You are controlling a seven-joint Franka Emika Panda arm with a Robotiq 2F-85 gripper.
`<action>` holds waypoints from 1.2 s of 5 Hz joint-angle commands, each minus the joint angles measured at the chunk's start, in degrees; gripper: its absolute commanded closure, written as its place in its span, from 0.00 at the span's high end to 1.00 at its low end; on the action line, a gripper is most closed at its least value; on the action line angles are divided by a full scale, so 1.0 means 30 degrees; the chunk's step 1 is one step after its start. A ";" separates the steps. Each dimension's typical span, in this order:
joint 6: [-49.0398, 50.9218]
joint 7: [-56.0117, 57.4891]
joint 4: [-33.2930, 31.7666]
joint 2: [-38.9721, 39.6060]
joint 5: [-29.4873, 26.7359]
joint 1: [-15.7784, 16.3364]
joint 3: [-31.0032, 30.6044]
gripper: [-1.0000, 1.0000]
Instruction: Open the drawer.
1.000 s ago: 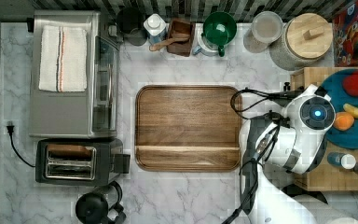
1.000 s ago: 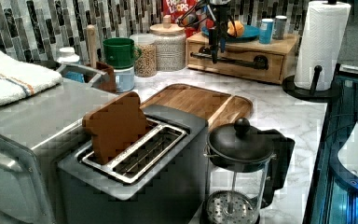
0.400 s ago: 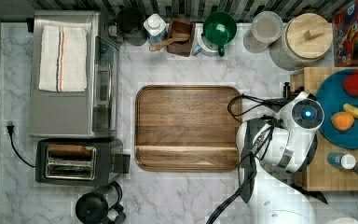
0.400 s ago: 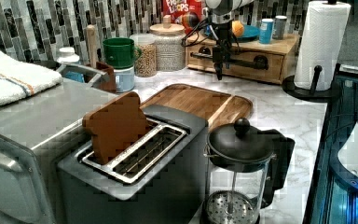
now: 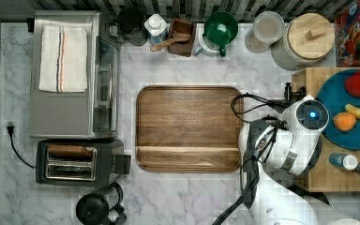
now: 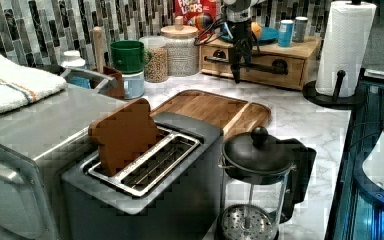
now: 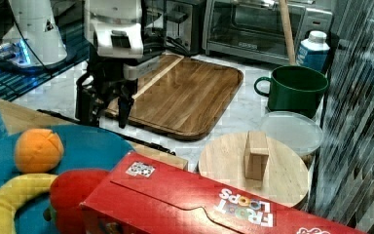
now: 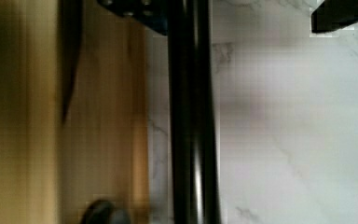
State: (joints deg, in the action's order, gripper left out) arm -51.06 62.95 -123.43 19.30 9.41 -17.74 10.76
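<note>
At the left view's upper centre, the hand [image 6: 236,75] straddles the drawer's [image 6: 260,67] black bar handle [image 8: 191,116], fingers apart.

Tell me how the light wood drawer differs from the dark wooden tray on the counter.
The light butcher-block wood drawer is pale; the dark walnut tray with rounded corners is brown. The drawer's front stands upright, with a long black bar handle across it; the tray lies flat on the marble counter and has none. The claw hangs at the drawer, not the tray. Both are wood.

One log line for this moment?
step: reach handle | tool: open, straddling bar handle | drawer: shut | not yet pulled
</note>
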 commanded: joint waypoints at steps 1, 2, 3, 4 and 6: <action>-0.2859 -0.3617 -0.2252 -0.1032 0.1553 0.2719 -0.2361 1.00; -0.3947 -0.4749 -0.2593 -0.0380 0.2611 0.3453 -0.2331 1.00; -0.4851 -0.4031 -0.2581 0.0313 0.3192 0.2888 -0.2630 1.00; -0.3911 -0.3635 -0.2738 0.0118 0.1926 0.2487 -0.3559 1.00; -0.1955 -0.7651 -0.3960 -0.2013 0.0726 0.4872 -0.3855 1.00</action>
State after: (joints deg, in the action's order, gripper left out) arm -61.60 45.97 -128.80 16.32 14.83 -12.36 7.29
